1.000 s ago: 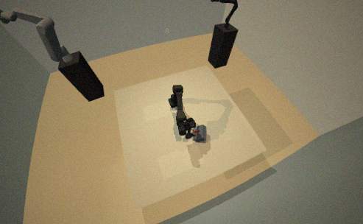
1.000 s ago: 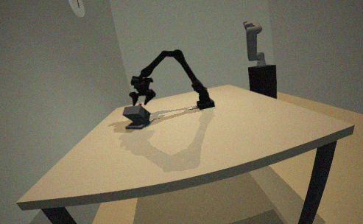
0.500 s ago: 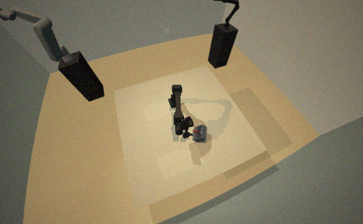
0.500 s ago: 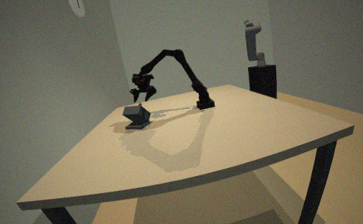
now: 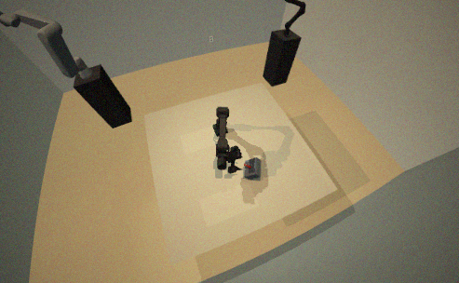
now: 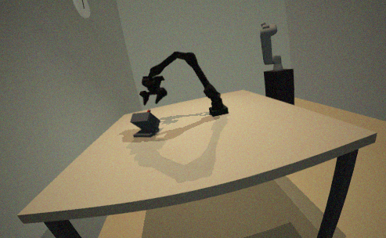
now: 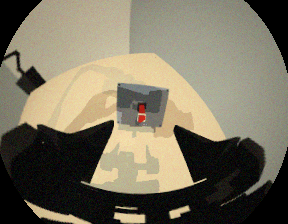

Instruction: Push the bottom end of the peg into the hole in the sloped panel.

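Observation:
The red peg [image 5: 248, 166] [image 6: 149, 111] [image 7: 141, 118] stands in the hole of the grey sloped panel [image 5: 256, 169] [image 6: 141, 117] [image 7: 156, 101], its top part sticking out of the face. A pale band shows near its outer end in the wrist view. The peg's lower end is hidden in the hole; how deep it sits cannot be told. My gripper [image 5: 239, 161] [image 6: 151, 102] [image 7: 144, 125] is open and empty, back from the peg and above it, with the fingertips on either side of the line to the peg and touching nothing.
The panel stands on the wooden table [image 6: 255, 156]. The arm's shadows fall across the table around it. Two other arms on dark pedestals [image 5: 103, 98] [image 5: 282, 58] stand far off, away from the panel.

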### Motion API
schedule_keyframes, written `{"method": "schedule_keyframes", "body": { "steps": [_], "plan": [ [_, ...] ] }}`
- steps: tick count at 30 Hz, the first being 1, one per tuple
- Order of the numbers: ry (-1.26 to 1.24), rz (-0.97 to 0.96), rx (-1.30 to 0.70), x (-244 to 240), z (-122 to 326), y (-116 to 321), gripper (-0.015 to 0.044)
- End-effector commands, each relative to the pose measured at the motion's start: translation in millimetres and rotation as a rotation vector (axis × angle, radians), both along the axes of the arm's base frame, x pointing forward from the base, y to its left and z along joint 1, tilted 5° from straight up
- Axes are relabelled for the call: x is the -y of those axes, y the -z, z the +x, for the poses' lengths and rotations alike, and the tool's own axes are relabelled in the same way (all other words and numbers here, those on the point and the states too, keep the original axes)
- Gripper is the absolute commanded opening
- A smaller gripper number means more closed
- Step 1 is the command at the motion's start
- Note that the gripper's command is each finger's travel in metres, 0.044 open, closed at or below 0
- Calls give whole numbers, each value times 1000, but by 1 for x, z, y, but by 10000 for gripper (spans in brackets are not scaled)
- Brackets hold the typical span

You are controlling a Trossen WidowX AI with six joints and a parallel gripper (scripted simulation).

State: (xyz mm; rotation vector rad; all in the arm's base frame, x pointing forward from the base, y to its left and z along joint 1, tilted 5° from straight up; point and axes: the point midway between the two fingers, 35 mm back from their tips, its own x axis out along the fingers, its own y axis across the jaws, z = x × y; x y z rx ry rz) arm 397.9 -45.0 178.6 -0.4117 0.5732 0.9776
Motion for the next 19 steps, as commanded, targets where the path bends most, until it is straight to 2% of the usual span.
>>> {"method": "schedule_keyframes", "body": {
  "steps": [1, 19],
  "plan": [
    [1, 1, 5, 6, -3, -5, 440],
    [2, 2, 3, 20, -14, -19, 440]
  ]
}}
